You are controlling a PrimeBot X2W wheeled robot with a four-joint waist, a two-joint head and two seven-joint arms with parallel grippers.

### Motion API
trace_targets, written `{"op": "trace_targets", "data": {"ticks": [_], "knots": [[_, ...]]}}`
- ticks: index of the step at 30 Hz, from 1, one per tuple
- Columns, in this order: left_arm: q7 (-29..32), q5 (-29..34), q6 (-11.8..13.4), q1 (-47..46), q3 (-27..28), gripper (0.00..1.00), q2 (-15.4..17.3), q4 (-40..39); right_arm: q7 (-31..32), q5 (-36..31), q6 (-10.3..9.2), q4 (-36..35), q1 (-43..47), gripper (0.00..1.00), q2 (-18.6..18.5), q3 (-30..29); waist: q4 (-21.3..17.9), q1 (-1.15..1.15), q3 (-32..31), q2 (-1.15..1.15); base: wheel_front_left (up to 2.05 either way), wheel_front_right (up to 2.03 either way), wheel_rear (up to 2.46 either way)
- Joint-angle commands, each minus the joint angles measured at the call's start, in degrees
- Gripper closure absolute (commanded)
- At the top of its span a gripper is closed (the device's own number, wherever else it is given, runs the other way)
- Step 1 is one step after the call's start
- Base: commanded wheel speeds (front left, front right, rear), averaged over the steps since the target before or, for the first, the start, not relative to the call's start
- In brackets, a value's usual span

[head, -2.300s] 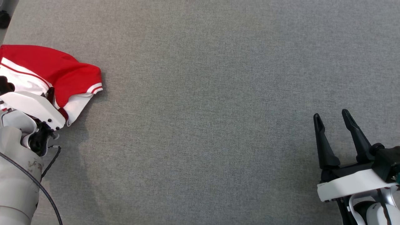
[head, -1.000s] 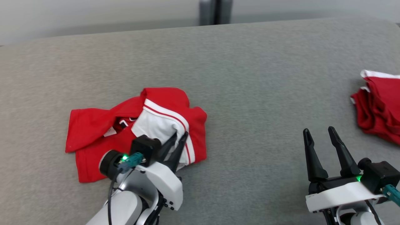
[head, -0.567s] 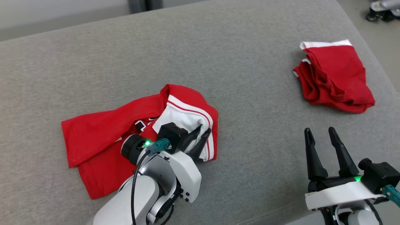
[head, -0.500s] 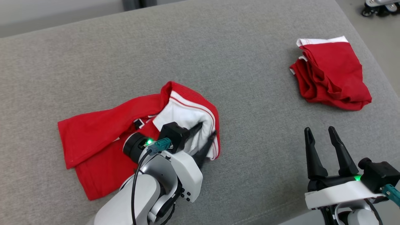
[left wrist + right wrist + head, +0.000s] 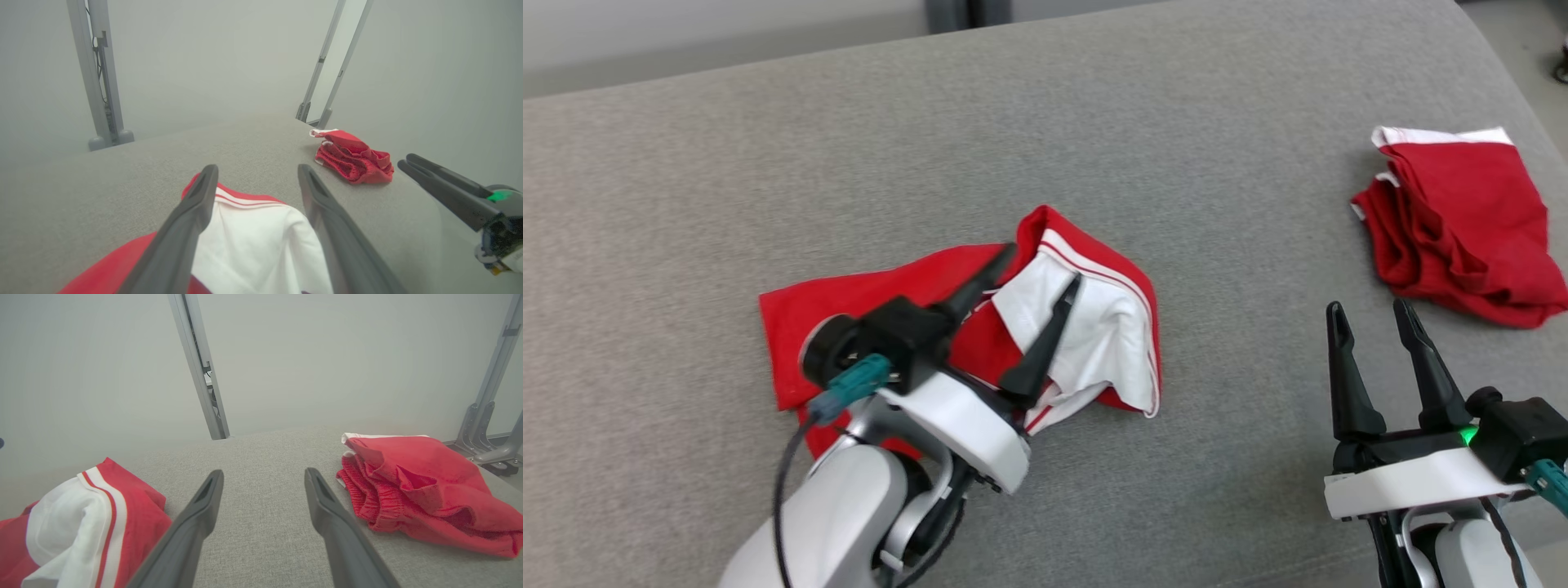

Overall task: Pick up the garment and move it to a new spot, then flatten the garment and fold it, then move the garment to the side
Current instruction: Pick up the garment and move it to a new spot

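The garment [image 5: 1094, 327], red with a white panel and striped trim, lies crumpled on the grey padded surface [image 5: 727, 163] near the middle of the head view. My left gripper [image 5: 1039, 269] stands open over it, one finger on each side of the white panel's upper edge, with nothing pinched between them. The left wrist view shows the white cloth of the garment [image 5: 253, 241] lying slack below my left gripper [image 5: 257, 171]. My right gripper [image 5: 1366, 309] is open and empty at the lower right, apart from the garment [image 5: 94, 522].
Another red garment [image 5: 1462, 237], bunched with a white band, lies at the far right near the surface's edge, also seen as a red pile [image 5: 421, 486] to the right of my right gripper [image 5: 263, 473]. Grey metal posts [image 5: 98, 81] stand behind the surface.
My left gripper has opened and let go of the garment, which now lies slack on the surface. The head camera has shifted. The right gripper stays open.
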Motion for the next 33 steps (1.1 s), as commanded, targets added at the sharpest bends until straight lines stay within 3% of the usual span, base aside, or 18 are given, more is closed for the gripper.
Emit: {"op": "trace_targets", "data": {"ticks": [1, 6, 13, 21, 33], "knots": [[-0.6, -0.4, 0.8, 0.8, 1.1, 0.00, 0.5, -0.5, -0.1, -0.5, 0.02, -0.2, -0.7, 0.00, -0.3, 0.0, 1.9, 0.00, -1.1, 0.00, 0.00, 0.00, 0.00], [-4.3, -0.9, 4.8, 3.0, 6.6, 0.00, 2.8, -2.9, 0.7, -2.3, 0.02, -0.5, -1.3, 0.00, -0.3, 0.4, 5.2, 0.00, -2.3, 0.00, 0.00, 0.00, 0.00], [-10.6, -2.2, 8.1, 6.4, 15.0, 0.00, 6.5, -2.0, 1.7, -4.2, 0.02, -0.1, -1.4, 0.00, -0.3, 1.0, 8.5, 0.00, -4.3, 0.00, 0.00, 0.00, 0.00], [-14.3, -2.1, 9.6, 14.1, 22.4, 0.00, 10.2, 0.8, 2.0, -5.5, 0.02, 1.2, 1.2, 0.00, -0.4, 1.0, 10.9, 0.00, -8.4, 0.00, 0.00, 0.00, 0.00], [-14.7, -0.4, 11.3, 26.1, 23.9, 0.00, 12.0, -2.1, 3.7, -6.0, 0.02, -0.1, 7.5, 0.00, -0.4, 0.0, 11.2, 0.00, -13.5, 0.00, 0.00, 0.00, 0.00]]}}
